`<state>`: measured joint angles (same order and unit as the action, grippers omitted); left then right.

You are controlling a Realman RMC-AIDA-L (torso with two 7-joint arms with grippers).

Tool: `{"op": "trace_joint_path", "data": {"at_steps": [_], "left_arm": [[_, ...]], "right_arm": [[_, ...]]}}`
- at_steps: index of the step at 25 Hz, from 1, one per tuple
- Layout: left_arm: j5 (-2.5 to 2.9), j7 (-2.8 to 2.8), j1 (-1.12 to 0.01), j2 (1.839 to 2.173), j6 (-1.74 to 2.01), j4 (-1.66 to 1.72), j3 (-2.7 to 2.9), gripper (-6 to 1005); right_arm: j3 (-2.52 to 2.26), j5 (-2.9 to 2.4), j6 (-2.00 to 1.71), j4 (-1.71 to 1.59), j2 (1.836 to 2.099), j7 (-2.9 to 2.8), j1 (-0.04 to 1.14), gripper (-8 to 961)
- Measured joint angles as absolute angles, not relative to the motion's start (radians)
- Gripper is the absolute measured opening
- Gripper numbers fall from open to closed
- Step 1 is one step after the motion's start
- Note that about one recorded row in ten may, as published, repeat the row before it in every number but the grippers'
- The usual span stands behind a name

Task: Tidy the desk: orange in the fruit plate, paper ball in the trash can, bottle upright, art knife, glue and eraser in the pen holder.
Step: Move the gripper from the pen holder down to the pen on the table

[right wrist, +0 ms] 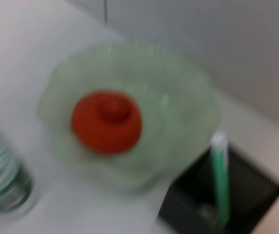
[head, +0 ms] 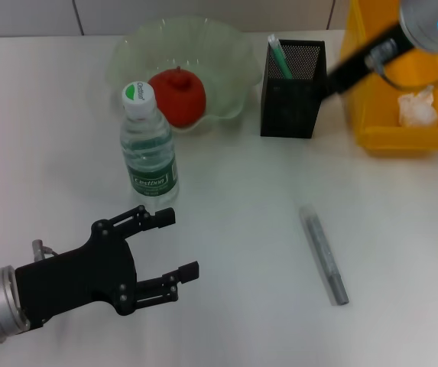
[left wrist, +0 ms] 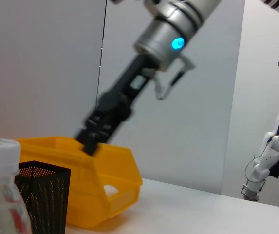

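The orange lies in the pale-green fruit plate. In front of the plate the bottle stands upright. The black mesh pen holder holds a green-and-white stick. Inside the yellow trash can sits the paper ball. A grey pen-shaped stick lies on the desk; whether it is the glue or the art knife I cannot tell. The eraser is out of view. My left gripper hovers open near the bottle. My right gripper hangs between holder and can.
The white desk stretches between the bottle and the grey stick. A grey wall stands behind the desk, and another white robot stands far off to the side in the left wrist view.
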<state>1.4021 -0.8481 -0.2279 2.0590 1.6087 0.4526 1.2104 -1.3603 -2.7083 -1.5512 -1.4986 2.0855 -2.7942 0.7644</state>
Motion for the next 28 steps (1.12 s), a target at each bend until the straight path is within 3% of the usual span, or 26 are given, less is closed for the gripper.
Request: {"op": "trace_joint_path", "data": {"at_steps": [11,28], "left_arm": [[1.402,-0.848,-0.235,2.058,1.611,0.454,1.215,815],[1.402,-0.851,-0.229,2.059,1.611,0.465,1.213,816]], "right_arm": [[-1.632,-2.661,-1.685,-1.513,2.092,-2.955,0.636,768],[-1.715,-2.626,-1.558,-1.296,2.092,-2.956,0.687,773]]}}
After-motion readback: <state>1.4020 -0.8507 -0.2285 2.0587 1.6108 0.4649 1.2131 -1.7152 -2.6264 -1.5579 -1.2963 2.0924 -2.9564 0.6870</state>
